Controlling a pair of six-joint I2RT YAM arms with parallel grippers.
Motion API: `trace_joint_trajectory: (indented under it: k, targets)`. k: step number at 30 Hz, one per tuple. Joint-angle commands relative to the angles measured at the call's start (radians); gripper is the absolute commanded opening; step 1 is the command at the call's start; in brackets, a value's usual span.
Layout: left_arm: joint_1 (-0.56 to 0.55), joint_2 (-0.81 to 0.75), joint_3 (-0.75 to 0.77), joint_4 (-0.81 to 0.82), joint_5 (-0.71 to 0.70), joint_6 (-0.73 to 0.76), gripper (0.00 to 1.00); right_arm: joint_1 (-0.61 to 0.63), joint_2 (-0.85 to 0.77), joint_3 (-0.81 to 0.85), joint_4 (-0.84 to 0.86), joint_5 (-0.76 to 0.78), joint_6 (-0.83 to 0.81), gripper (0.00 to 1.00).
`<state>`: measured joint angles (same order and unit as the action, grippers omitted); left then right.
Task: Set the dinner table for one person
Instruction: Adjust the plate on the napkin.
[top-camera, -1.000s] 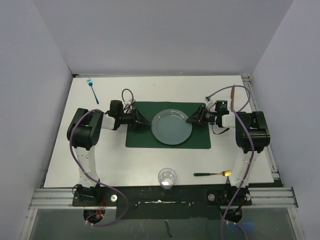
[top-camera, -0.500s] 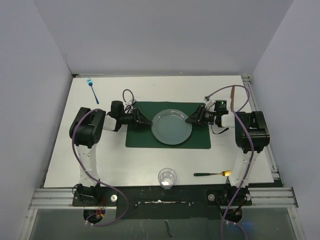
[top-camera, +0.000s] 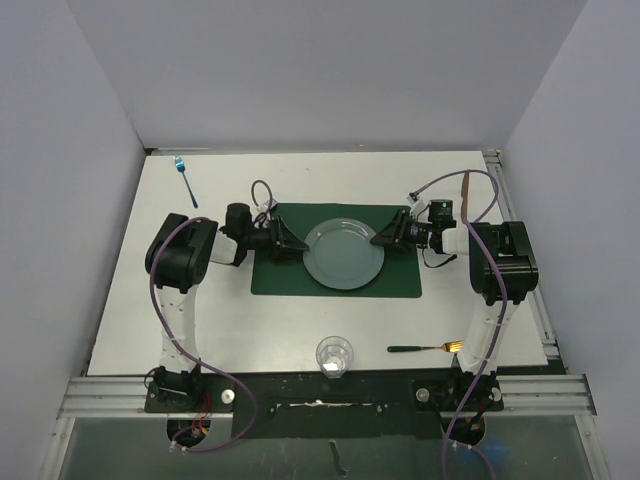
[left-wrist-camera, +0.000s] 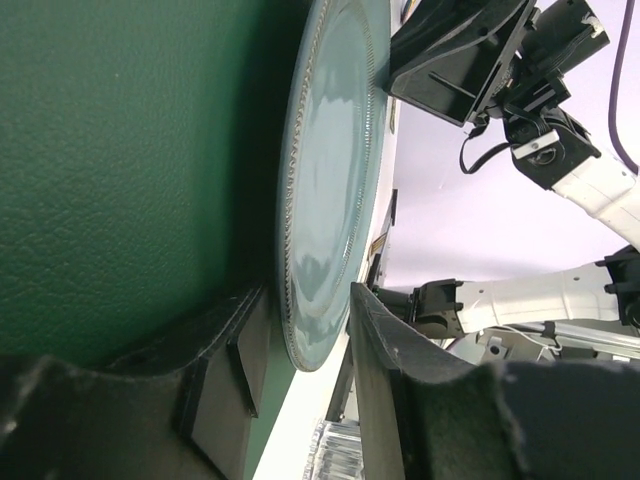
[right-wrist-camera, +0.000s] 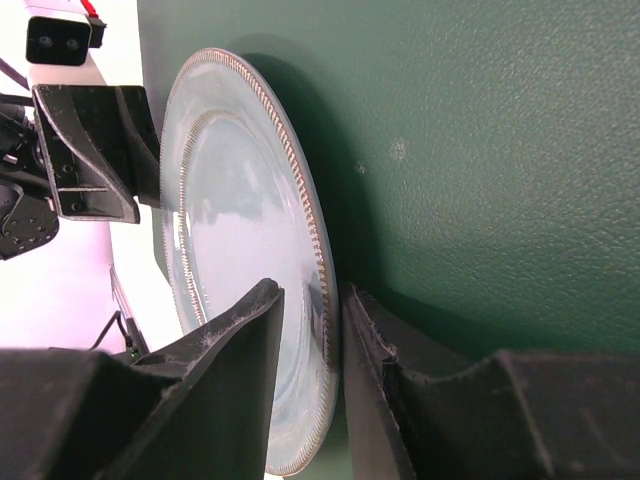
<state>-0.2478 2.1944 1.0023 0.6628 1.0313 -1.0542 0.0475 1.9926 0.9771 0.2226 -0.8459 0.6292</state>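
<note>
Underneath right end effector (top-camera: 380, 239): green placemat

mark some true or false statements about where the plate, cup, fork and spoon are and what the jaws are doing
1. The plate lies on the green placemat. True.
2. The clear cup stands on the placemat. False: it stands on the white table, near the front edge, off the placemat.
3. The fork lies to the right of the cup. True.
4. The blue spoon lies next to the fork. False: it lies in the far left corner, well apart from the fork.
5. The jaws of the left gripper and the right gripper each straddle the plate's rim. True.
</note>
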Motion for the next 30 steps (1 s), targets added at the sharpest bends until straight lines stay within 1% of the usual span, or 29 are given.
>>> trace_joint_trajectory:
  k: [1,4,6,17,23,27,28,30]
  targets:
    - [-0.001,0.011,0.041,0.07,0.035,-0.003,0.32,0.005,0.001,0.026,-0.003,0.012,-0.029,0.32]
    - [-0.002,0.013,0.045,0.069,0.035,-0.004,0.27,0.001,-0.009,0.023,-0.028,0.024,-0.049,0.36]
    - [-0.002,0.014,0.049,0.069,0.036,-0.004,0.25,-0.003,-0.015,0.022,-0.044,0.031,-0.063,0.36]
    - [-0.001,0.02,0.065,0.057,0.038,-0.003,0.25,-0.042,-0.061,-0.02,-0.099,0.072,-0.12,0.36]
    - [-0.002,0.024,0.071,0.054,0.036,-0.001,0.25,-0.076,-0.087,-0.047,-0.112,0.066,-0.137,0.35]
    - [-0.002,0.027,0.071,0.052,0.036,0.0,0.25,-0.079,-0.093,-0.057,-0.118,0.069,-0.143,0.34]
    - [-0.002,0.028,0.071,0.052,0.036,0.0,0.25,-0.08,-0.094,-0.061,-0.117,0.068,-0.142,0.32]
    - [0.0,0.031,0.071,0.051,0.035,0.0,0.25,-0.08,-0.094,-0.072,-0.107,0.066,-0.139,0.25]
